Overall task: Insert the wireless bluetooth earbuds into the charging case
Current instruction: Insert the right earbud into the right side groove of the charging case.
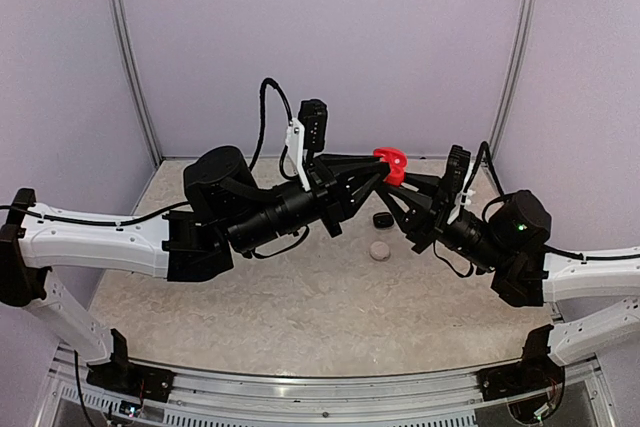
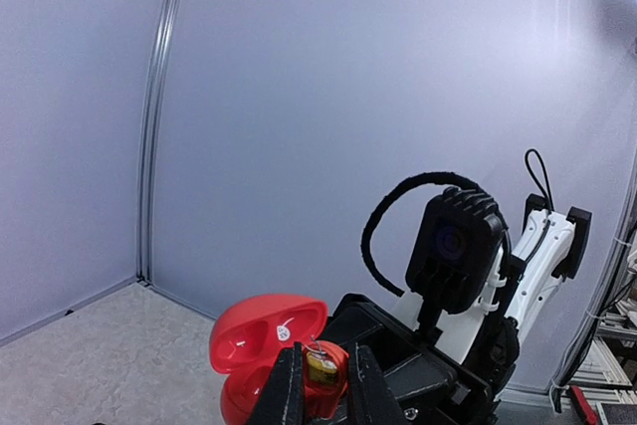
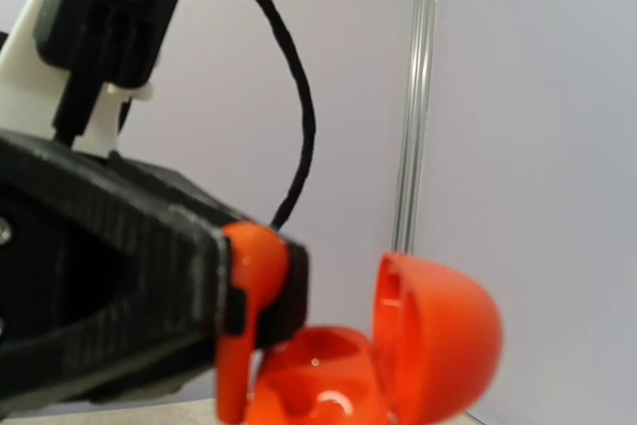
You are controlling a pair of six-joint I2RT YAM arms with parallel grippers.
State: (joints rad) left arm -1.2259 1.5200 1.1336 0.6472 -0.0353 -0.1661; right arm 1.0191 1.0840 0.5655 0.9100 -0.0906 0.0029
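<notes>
Your left gripper [image 2: 322, 357] is pinched shut on a red-orange bud [image 3: 254, 266], stem down, just above the open red case [image 2: 261, 335]. Your right gripper [image 1: 398, 183] is clamped on that case, holding it up off the table [image 1: 300, 297] with its lid swung back.

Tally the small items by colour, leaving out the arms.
Red-orange: 2 (open charging case, earbud)
Black: 1 (black piece)
Pale: 1 (pale round piece)
Total: 4
</notes>
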